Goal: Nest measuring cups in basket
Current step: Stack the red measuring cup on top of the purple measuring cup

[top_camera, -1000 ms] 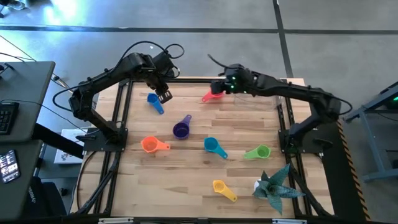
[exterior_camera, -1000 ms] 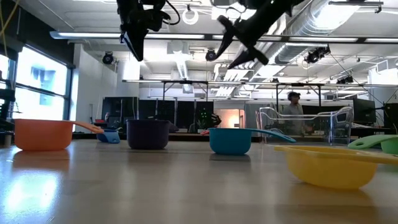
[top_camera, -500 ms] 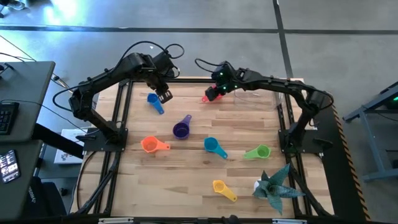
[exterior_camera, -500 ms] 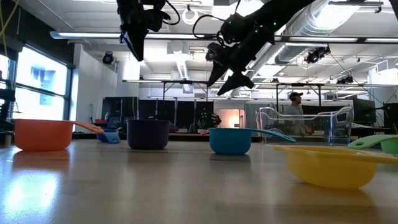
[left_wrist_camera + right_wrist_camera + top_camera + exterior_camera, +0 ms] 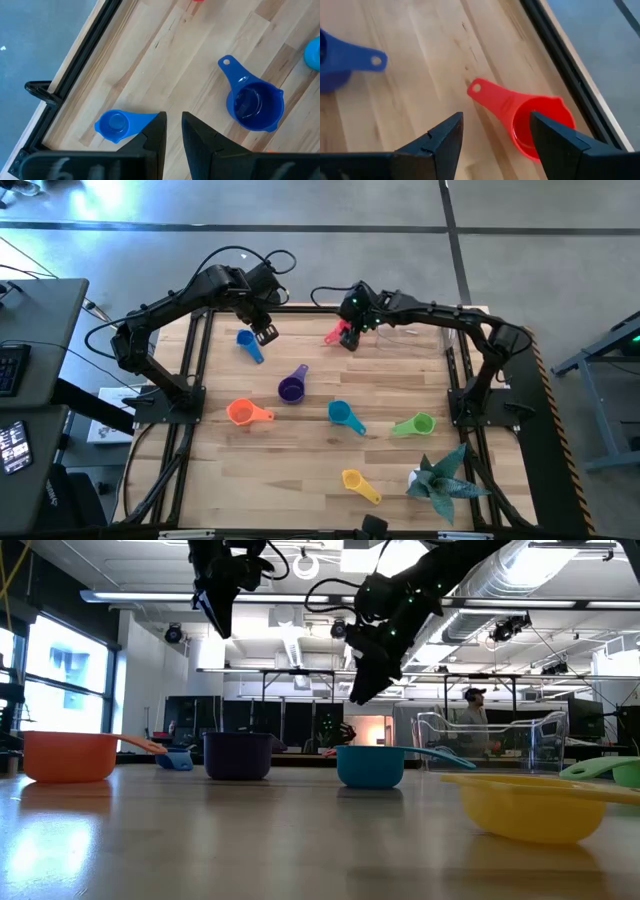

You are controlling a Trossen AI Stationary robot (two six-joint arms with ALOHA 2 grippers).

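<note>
A: Right pincer (image 5: 347,340) — where's it at?
B: Far side of table (image 5: 300,440), up in the air, fingers partly open. Red cup (image 5: 336,334) lies on the wood right under/ahead of it, handle away from the pincer, bowl next to the black frame (image 5: 192,350). Not touching it.

A: Left pincer (image 5: 265,334)?
B: Also raised, far-left area. Fingers nearly together, only a narrow slit btwn them, nothing held. Blue cup (image 5: 248,344) sits on the table just beside its tips, handle pointing twd the fingertips.

A: Other cups rel. to the pincers?
B: Purple cup (image 5: 291,387) nearer the front than the left pincer, roughly btwn the two. Orange cup (image 5: 243,413) well apart from the left pincer, front-left. Teal cup (image 5: 343,416) straight out front of the right pincer, well apart. Green cup (image 5: 415,424) further right of that. Yellow cup (image 5: 358,483) farthest, near the front edge, w/ the teal spiky plant (image 5: 441,477) beside it.

A: Basket?
B: Clear basket (image 5: 488,741) shows in the low view, on the table's far right, past the right pincer. Empty as far as I can see.
</note>
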